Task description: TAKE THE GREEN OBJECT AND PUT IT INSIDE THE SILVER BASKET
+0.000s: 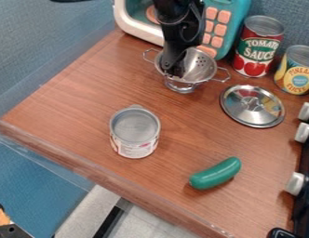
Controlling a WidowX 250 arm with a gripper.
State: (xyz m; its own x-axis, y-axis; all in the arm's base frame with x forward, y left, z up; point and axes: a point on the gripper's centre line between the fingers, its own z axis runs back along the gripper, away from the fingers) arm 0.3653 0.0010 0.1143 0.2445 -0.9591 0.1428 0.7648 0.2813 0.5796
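Counting three cans: one (134,131), two (255,53), three (297,69). Coming to just one green pickle (216,174). Likewise one silver basket (203,69), with two handles (223,75) on that single basket. Finding one lid (239,111), with one small knob (250,103) on top. Adding one toy microwave (237,29) to the tally, with several pink buttons (219,29), too partly hidden for a sure total. Reaching three white dials (295,183) along the right edge. Also counting one bench (76,95) under the kitchen things, and one tool (174,72). Totting up by kind: three for cans, three for dials, two for handles, one each for pickle, basket, lid, knob, microwave, bench and tool.
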